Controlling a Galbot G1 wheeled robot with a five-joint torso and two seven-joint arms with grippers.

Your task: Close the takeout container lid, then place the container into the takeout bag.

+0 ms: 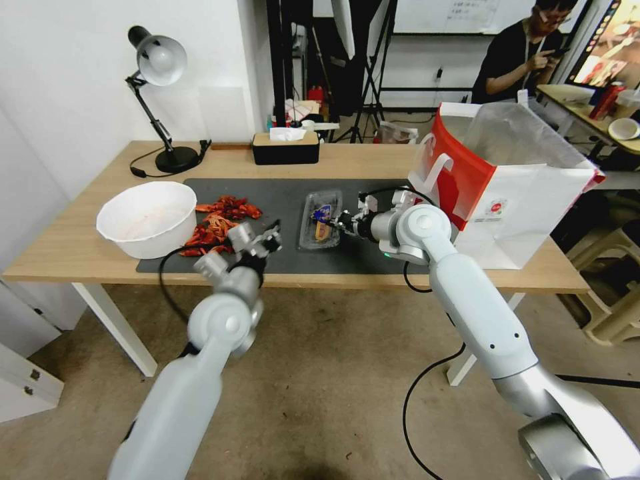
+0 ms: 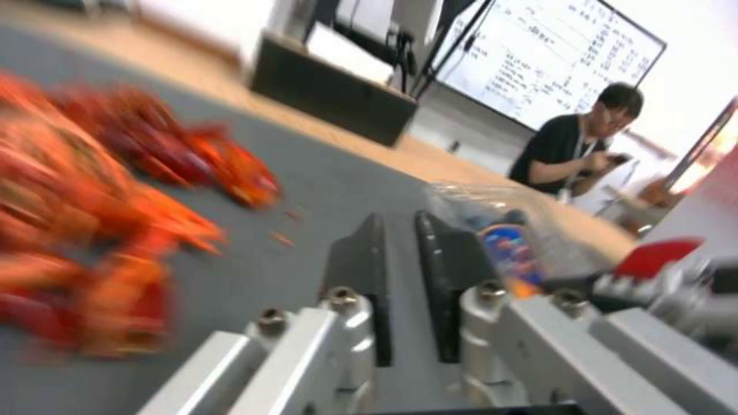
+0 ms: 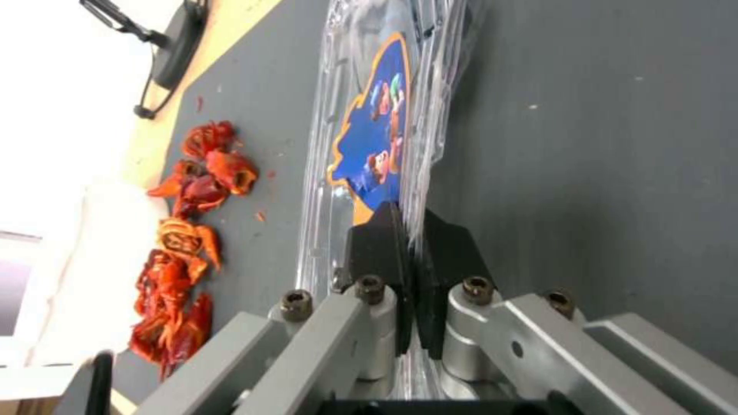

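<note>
The takeout container (image 1: 320, 219), a small clear plastic clamshell w/ thin shiny walls, lay flat near the middle of the dark grey mat (image 1: 373, 257). Its lid (image 3: 373, 138) carried a blue and orange printed label. The right gripper (image 1: 343, 223) was at the container's right edge, and in the right wrist view its two black fingers (image 3: 378, 253) were pinched together on a thin clear plastic rim; whether that rim belonged to the lid or to the base, I cannot tell. The left gripper (image 1: 273, 239) hovered over the mat, near the container's left side and apart from it. Its black fingers (image 2: 368, 259) stood almost together w/ a narrow gap and held nothing.

The takeout bag (image 1: 513, 193), of stiff red and white paper w/ a crinkled clear liner, stood upright at the right end of the table, mouth open.

Left of the container lay a pile of red-orange crayfish shells (image 1: 217, 223), rough and glossy, and beside it a round white bowl (image 1: 148, 219). The table (image 1: 60, 257) was light wood. At its back edge stood a black tissue box (image 1: 285, 148) and a black desk lamp (image 1: 160, 63) against a white wall.
</note>
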